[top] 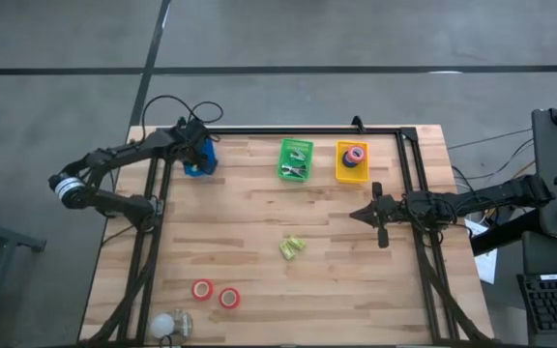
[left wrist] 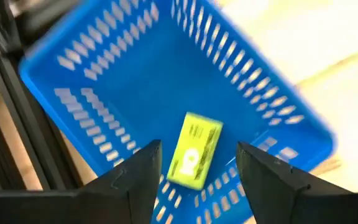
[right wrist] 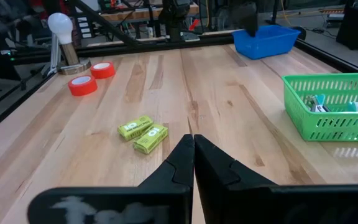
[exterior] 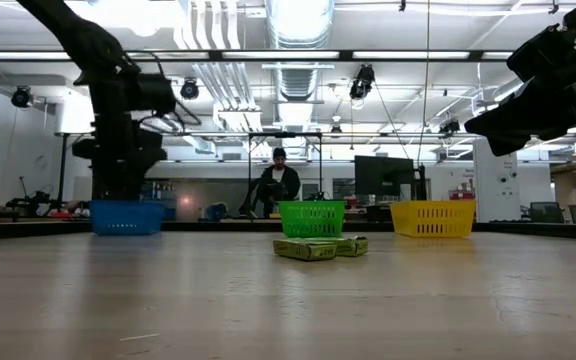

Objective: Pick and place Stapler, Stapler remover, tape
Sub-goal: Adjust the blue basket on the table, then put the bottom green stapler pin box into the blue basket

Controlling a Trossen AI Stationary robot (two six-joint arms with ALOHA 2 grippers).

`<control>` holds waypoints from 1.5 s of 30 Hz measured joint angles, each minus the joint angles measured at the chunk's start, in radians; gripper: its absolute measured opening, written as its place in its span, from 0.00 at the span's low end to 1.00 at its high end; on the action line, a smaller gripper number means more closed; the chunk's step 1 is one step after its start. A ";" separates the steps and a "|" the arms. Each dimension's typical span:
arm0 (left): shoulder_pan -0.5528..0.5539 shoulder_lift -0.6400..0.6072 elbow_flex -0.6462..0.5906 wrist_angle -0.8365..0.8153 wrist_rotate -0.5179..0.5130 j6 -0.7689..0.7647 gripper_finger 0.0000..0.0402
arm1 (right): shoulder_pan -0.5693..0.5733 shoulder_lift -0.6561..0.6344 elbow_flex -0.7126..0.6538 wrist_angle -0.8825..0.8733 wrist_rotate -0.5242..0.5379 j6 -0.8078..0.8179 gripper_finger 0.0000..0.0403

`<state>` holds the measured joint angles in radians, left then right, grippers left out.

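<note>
My left gripper point(left wrist: 197, 169) hangs open over the blue basket point(left wrist: 104, 50) at the table's far left point(top: 201, 166). A small yellow-green box point(left wrist: 194, 150) lies on the basket floor, showing between the fingers, which stand apart from it. Two more yellow-green boxes point(top: 292, 247) lie side by side mid-table point(right wrist: 143, 134). Two red tape rolls point(top: 202, 289) point(top: 229, 298) lie flat near the near-left corner. Another tape roll point(top: 356, 154) sits in the yellow basket point(top: 339, 174). My right gripper point(right wrist: 194, 140) is shut, hovering over the table's right side point(top: 356, 215).
A green basket point(top: 282, 155) with small tools inside stands at the far edge between the blue and yellow ones. A white roundish object on a stand point(top: 165, 324) sits at the near-left corner. Black frame rails point(top: 414, 174) border the table. A person point(exterior: 279, 180) sits beyond the table.
</note>
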<state>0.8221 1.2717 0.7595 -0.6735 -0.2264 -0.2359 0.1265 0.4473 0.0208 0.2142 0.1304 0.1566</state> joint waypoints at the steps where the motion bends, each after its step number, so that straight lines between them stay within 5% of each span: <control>1: -0.001 -0.013 0.009 -0.001 0.001 0.000 0.52 | 0.000 0.000 0.000 0.000 0.000 0.000 0.02; 12: -0.045 -0.238 0.107 -0.009 0.111 -0.001 0.52 | 0.000 0.000 0.000 0.000 0.000 0.000 0.02; 21: -0.371 -0.320 0.104 0.119 0.192 -0.063 0.52 | 0.000 0.000 0.000 0.000 0.000 0.000 0.02; 31: -0.785 -0.132 0.104 0.457 0.171 -0.051 0.52 | 0.000 0.000 0.000 0.000 0.000 0.000 0.02; 45: -0.988 0.308 0.147 0.677 0.190 0.105 0.52 | 0.000 0.000 0.000 0.000 0.000 0.000 0.02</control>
<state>-0.1658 1.5800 0.9065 0.0035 -0.0360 -0.1313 0.1266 0.4477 0.0208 0.2138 0.1305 0.1566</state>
